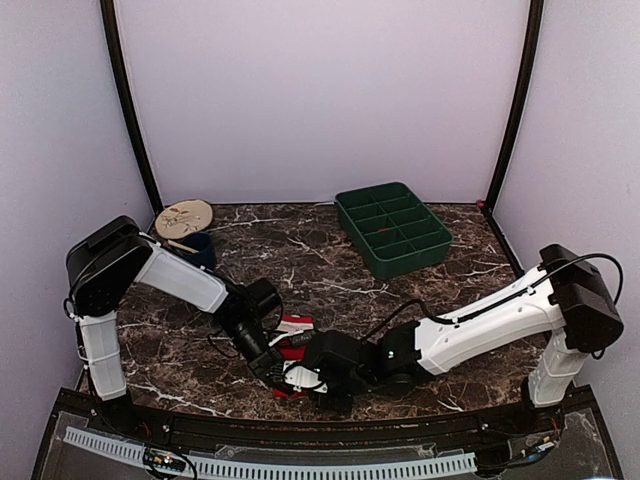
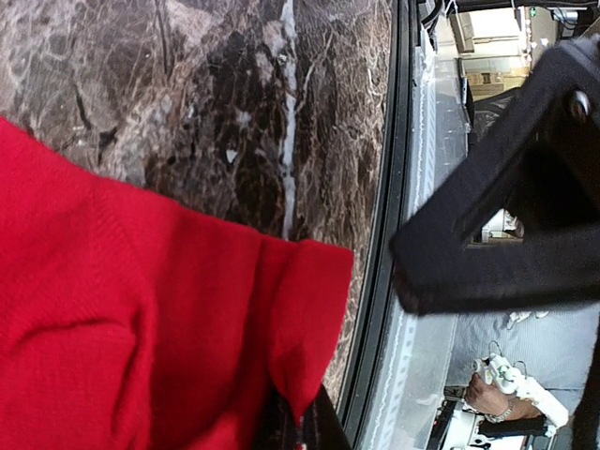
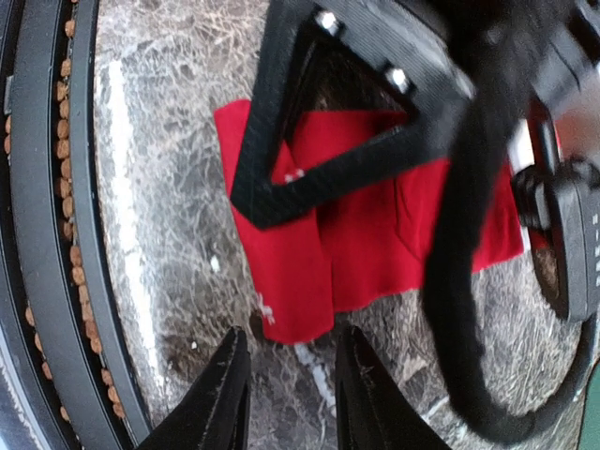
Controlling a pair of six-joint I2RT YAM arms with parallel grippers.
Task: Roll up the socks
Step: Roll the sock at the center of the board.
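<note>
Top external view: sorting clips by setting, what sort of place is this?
Likely a robot test booth: plain lilac wall panels enclose a dark marbled tabletop with two white robot arms mounted.

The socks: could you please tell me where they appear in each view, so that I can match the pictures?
Top external: the socks lie near the front edge, left of centre.
Left wrist: they fill the lower left.
Right wrist: mid-picture, partly behind a black frame, above the right gripper's open fingertips.
Shared landmark: the table's black front rail, right of them in the left wrist view, far left in the right wrist view.
</note>
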